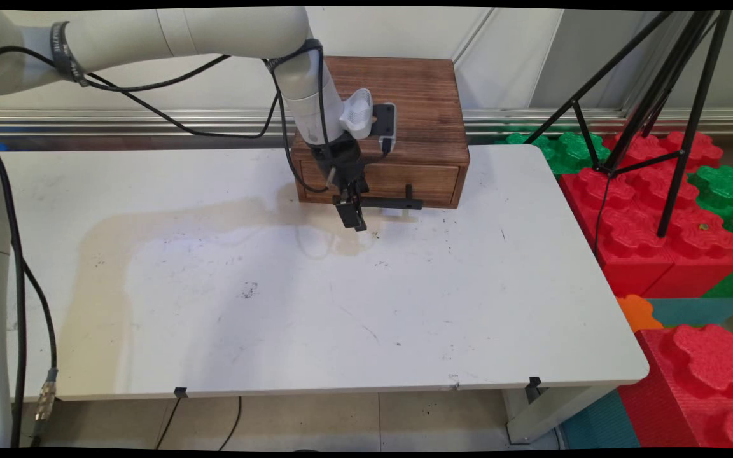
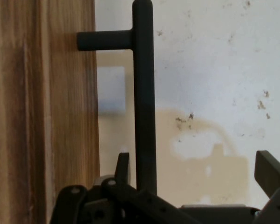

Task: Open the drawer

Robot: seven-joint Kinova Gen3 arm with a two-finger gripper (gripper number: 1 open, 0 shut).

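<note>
The gripper (image 1: pixel 354 213) hung at the left end of the black handle (image 2: pixel 144 98) on the wooden box's (image 1: pixel 404 108) drawer (image 1: pixel 417 181), fingers (image 2: pixel 270 170) apart around the bar, at the table's (image 1: pixel 277 305) far side.

Box (image 1: pixel 404 102) was brown wood w/ dark grain; handle (image 2: pixel 144 102) matte black; pincer (image 1: pixel 352 215) black; desk (image 1: pixel 341 305) white w/ tan stain, dark specks.

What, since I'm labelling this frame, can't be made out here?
- Drawer contents: both views, its wooden front hides them.
- Handle near end: in the hand view the linkage of the hand covers it; in the main view the hand hides it.
- Wooden box back: main view, faces away.
</note>
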